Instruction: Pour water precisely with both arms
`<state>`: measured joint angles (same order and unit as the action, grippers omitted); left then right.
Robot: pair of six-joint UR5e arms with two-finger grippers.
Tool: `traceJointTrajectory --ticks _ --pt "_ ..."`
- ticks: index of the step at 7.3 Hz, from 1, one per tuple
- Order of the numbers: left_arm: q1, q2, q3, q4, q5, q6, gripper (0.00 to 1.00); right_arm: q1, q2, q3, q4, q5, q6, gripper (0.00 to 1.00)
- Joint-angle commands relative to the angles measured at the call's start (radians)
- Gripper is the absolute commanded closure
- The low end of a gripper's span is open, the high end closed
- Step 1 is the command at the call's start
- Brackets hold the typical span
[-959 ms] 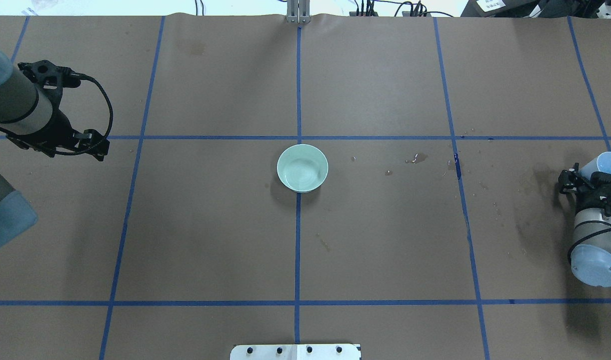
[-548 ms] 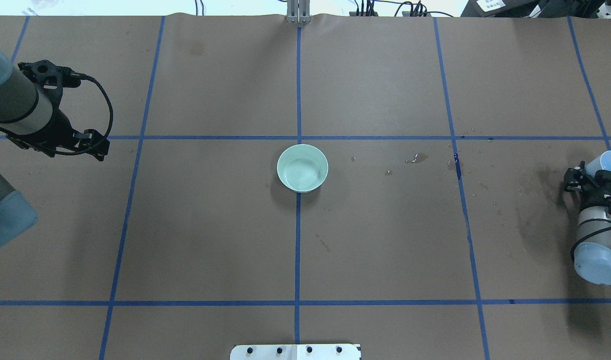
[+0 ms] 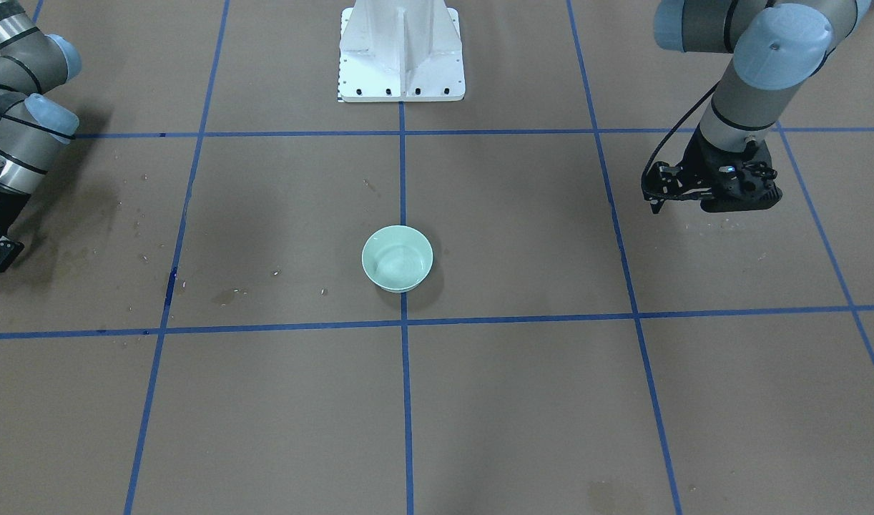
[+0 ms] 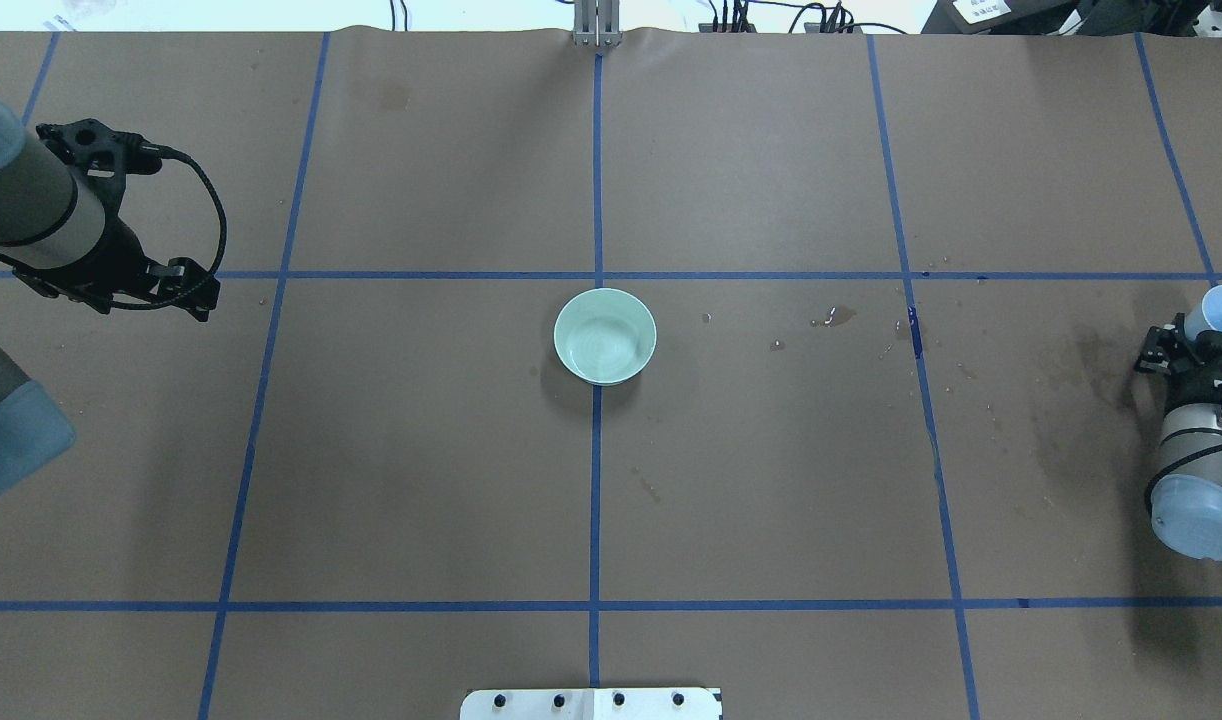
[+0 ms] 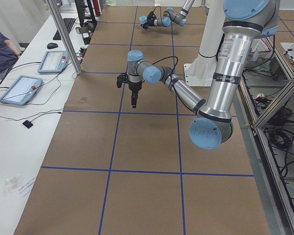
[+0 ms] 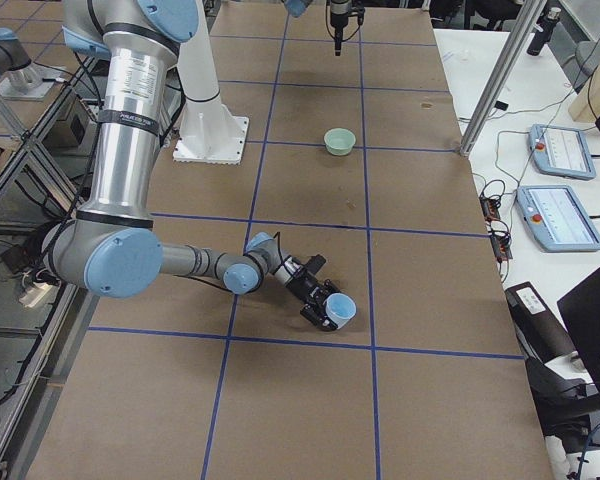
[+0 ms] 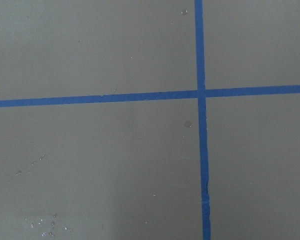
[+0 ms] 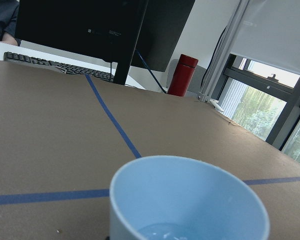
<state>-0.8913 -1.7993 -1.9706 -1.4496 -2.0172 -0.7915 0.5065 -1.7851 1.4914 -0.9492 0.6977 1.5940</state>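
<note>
cup: light blue cup (image 6: 340, 308), mouth up, at the desk's far right end, well apart from the bowl
water: thin clear puddle (image 8: 160, 232) in the bottom of the cup, faint glints only
right pincer: right pincer (image 6: 318, 303) clamped on the cup's sides, low over the desk; can't tell if the cup touches the desk
right arm: right arm (image 4: 1196, 470) comes in from the right edge of the overhead view
left pincer: left pincer (image 3: 723, 194) points down over a blue tape crossing, far left side; it is wide open
left arm: left arm (image 4: 31, 210) bent in from the left edge, black cable looped beside the wrist
bowl: mint green bowl (image 4: 559, 330) upright at desk centre on the middle tape line, apart from both arms
desk: brown desk (image 4: 421, 450) with blue tape grid
stains: dark wet patch (image 4: 1081, 400) near the cup, droplets (image 4: 831, 318) between bowl and cup
</note>
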Motion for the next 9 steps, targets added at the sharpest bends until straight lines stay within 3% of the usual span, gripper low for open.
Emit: traceJointTrajectory --ticks 1,3,5,8,9 --pt "0.000 -0.002 -0.001 0.000 0.000 0.000 0.00 0.036 0.000 0.009 0.076 0.012 -0.064 1.00" --pt "0.000 0.000 -0.004 0.000 0.000 0.000 0.00 0.108 -0.010 0.000 0.379 0.083 -0.372 1.00" --pt "0.000 0.001 -0.002 0.002 -0.003 0.000 0.00 0.176 0.006 0.015 0.538 0.239 -0.558 1.00" --pt "0.002 -0.009 -0.004 0.006 -0.006 -0.002 0.00 0.178 0.099 0.067 0.621 0.396 -0.654 1.00" --pt "0.002 -0.008 -0.002 0.006 -0.006 -0.002 0.00 0.181 0.119 0.131 0.618 0.501 -0.654 1.00"
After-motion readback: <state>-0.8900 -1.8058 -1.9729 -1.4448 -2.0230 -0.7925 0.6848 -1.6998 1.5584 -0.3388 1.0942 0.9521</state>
